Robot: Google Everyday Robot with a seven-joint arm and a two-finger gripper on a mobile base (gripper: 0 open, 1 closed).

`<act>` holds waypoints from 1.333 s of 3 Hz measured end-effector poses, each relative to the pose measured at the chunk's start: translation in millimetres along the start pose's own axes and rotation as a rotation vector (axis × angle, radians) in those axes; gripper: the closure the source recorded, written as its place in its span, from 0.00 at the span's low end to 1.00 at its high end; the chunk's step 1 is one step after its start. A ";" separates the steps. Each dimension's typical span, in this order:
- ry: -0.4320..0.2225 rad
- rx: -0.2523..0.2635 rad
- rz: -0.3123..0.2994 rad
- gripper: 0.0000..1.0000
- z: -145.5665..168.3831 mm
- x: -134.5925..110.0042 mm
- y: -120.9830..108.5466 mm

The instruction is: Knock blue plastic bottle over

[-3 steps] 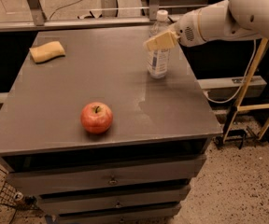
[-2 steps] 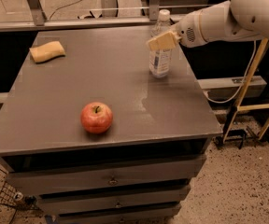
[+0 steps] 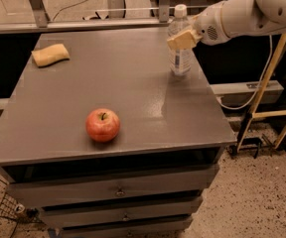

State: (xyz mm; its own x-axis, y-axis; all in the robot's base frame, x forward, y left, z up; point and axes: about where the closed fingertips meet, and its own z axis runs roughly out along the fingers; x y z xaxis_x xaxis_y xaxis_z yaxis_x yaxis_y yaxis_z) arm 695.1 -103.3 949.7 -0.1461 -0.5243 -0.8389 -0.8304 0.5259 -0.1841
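A grey surface (image 3: 113,78) tops a drawer cabinet (image 3: 118,192) on a speckled floor (image 3: 262,197). The bottle (image 3: 180,61) stands upright near the surface's 2 o'clock edge, long axis vertical, cap (image 3: 180,9) up. The end effector (image 3: 183,38) overlaps its upper part, reaching in from 3 o'clock; it is closed. The apple (image 3: 103,125) sits at 7 o'clock and the sponge (image 3: 50,54) at 10 o'clock, both well apart from the bottle.

1. Blue plastic bottle (image 3: 179,59): carries a white-and-blue label; its print cannot be read.
2. Gripper (image 3: 183,38): at the bottle's upper body, over the far right of the table (image 3: 113,78); bears no readable marking.
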 end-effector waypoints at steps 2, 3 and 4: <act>0.152 -0.141 -0.363 1.00 1.8 -2.0 11.7; 0.212 -0.230 -0.479 1.00 9.6 0.2 23.2; 0.302 -0.317 -0.606 1.00 19.7 2.9 35.0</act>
State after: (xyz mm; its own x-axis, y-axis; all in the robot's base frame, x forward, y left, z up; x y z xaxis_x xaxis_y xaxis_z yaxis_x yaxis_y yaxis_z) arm 676.2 -73.2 930.7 0.2832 -0.8462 -0.4514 -0.9209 -0.1085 -0.3744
